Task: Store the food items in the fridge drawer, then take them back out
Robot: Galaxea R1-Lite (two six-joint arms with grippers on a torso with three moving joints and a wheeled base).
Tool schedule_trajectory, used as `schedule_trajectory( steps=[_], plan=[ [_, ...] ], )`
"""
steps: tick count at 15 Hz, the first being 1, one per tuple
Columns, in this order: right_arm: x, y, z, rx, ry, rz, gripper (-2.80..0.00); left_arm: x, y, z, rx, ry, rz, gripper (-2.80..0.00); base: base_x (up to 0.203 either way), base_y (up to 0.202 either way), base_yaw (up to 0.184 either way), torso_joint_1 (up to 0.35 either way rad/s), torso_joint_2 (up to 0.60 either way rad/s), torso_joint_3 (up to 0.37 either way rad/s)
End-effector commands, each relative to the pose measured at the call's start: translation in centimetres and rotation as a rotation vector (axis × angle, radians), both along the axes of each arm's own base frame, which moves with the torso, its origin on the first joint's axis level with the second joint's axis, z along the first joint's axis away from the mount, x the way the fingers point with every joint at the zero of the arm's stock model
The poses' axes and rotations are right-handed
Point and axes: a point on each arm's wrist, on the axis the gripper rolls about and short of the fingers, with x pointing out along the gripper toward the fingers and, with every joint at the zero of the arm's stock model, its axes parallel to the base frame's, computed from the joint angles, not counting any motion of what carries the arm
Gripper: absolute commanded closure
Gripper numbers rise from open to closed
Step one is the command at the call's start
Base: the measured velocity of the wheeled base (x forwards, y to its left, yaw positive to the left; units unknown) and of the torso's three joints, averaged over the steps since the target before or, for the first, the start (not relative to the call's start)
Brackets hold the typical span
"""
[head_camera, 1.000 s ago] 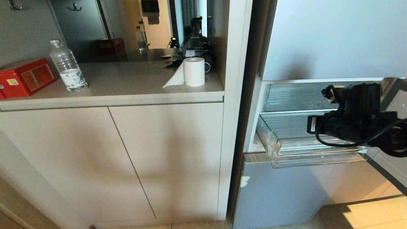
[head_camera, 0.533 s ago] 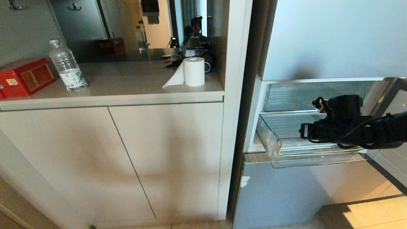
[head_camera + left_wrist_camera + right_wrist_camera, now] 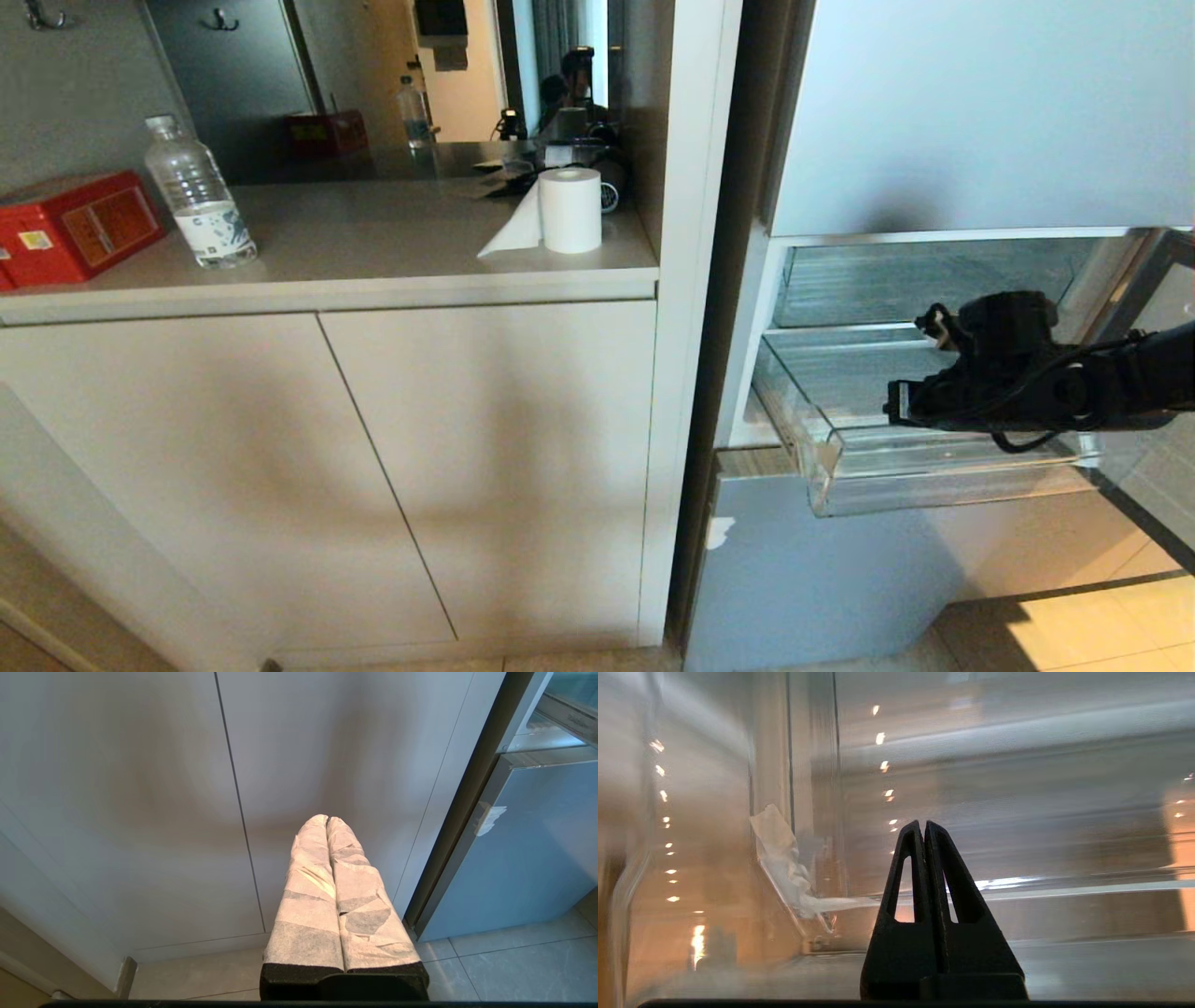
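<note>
The fridge drawer (image 3: 934,476), a clear plastic bin with a tall front lip, stands partly pulled out of the fridge at the right of the head view. My right gripper (image 3: 898,403) reaches in from the right, low inside the bin just behind its lip. In the right wrist view the right gripper (image 3: 924,823) is shut with nothing between its black fingers, close to the drawer's clear wall (image 3: 1017,812). No food items are in view. My left gripper (image 3: 326,818), wrapped in white tape, is shut and parked low before the cabinet doors.
Left of the fridge a counter (image 3: 373,280) holds a water bottle (image 3: 200,196), a red box (image 3: 75,224) and a paper roll (image 3: 570,210). The fridge's upper panel (image 3: 980,112) and lower panel (image 3: 822,579) frame the drawer. An open door edge (image 3: 1158,280) stands at the right.
My right gripper has sunk into the drawer and its arm has levelled out. The drawer has slid further out towards me.
</note>
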Motion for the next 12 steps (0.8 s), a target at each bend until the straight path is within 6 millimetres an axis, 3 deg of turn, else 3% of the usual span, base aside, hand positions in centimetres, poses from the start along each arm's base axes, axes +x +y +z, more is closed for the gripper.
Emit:
schedule_trajectory(
  steps=[1,5,9,12],
  plan=[
    [-1.6,-0.1,2.1,0.016,0.041,-0.017,0.00,0.0,0.0,0.0,0.000,0.002,0.000,0.00,0.000,0.000,0.000,0.000,0.00,0.000],
    [-3.5,-0.2,3.4,0.030,0.111,-0.031,0.00,0.0,0.0,0.0,0.000,0.002,0.000,0.00,0.000,0.000,0.000,0.000,0.00,0.000],
    [-3.5,-0.4,5.5,0.063,-0.025,-0.059,0.00,0.0,0.0,0.0,0.000,0.002,0.000,0.00,0.000,0.000,0.000,0.000,0.00,0.000],
    [-7.6,0.1,10.4,0.062,-0.172,-0.047,0.00,0.0,0.0,0.0,0.000,0.002,0.000,0.00,0.000,0.000,0.000,0.000,0.00,0.000]
  ],
)
